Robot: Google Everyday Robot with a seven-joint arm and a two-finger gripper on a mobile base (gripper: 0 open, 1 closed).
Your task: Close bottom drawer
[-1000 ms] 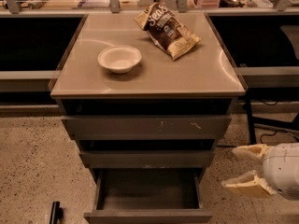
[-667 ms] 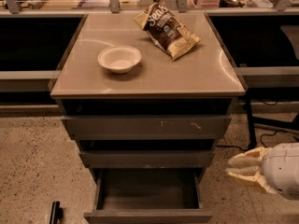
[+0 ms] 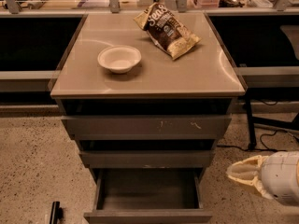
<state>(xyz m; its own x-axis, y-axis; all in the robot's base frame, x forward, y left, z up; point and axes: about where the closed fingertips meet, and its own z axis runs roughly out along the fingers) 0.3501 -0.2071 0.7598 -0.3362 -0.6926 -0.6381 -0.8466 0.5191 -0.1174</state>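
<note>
Bottom drawer (image 3: 147,216), lowest of 3, open, empty: likely light, rigid, slides easily. No handle; push flat front at centre. Gripper (image 3: 232,172) low right, pressed together, holding nothing.

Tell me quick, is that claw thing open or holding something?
Gripper: fingers closed, holding nothing, low down to the right of the open bottom drawer.
</note>
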